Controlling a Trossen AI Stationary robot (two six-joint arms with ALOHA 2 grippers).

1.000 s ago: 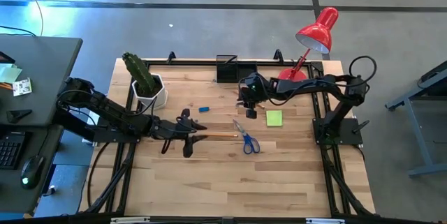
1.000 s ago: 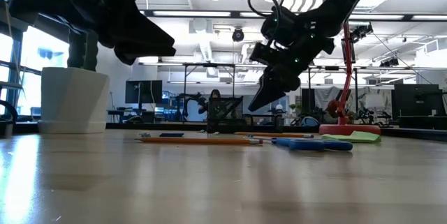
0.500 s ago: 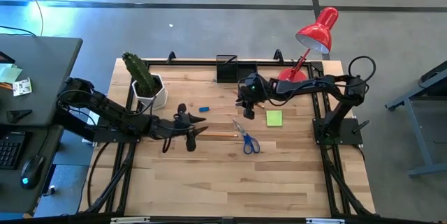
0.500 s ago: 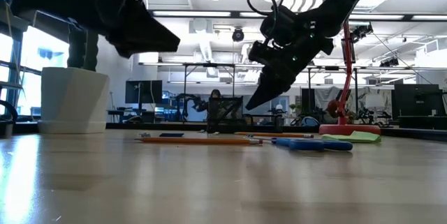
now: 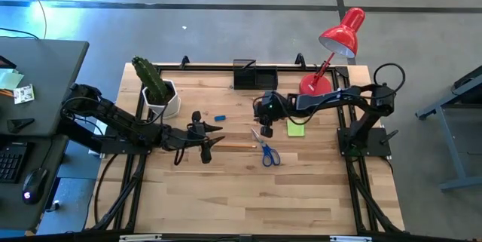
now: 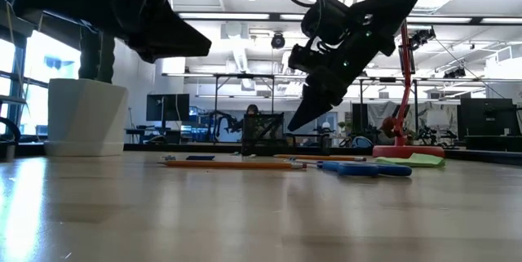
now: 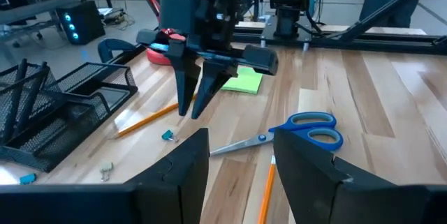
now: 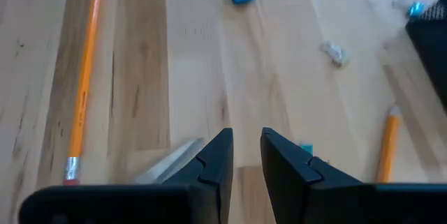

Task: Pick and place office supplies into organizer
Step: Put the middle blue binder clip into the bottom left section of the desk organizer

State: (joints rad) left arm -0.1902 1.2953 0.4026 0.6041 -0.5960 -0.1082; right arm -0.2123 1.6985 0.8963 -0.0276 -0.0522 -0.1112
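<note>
Blue-handled steel scissors [image 5: 265,149] flat on wood. Just above: right gripper [image 5: 265,124], fingers narrowly parted, empty. Beside: left gripper [image 5: 213,137], part-open, empty. Risk: narrow gap nudging blades aside.

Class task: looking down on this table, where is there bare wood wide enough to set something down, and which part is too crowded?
Free: the whole near strip of the table, below the scissors and pencil. Also the near right corner, below the sticky pad. Crowded: the middle and far side, with both grippers, cactus pot, organizer and lamp.
</note>
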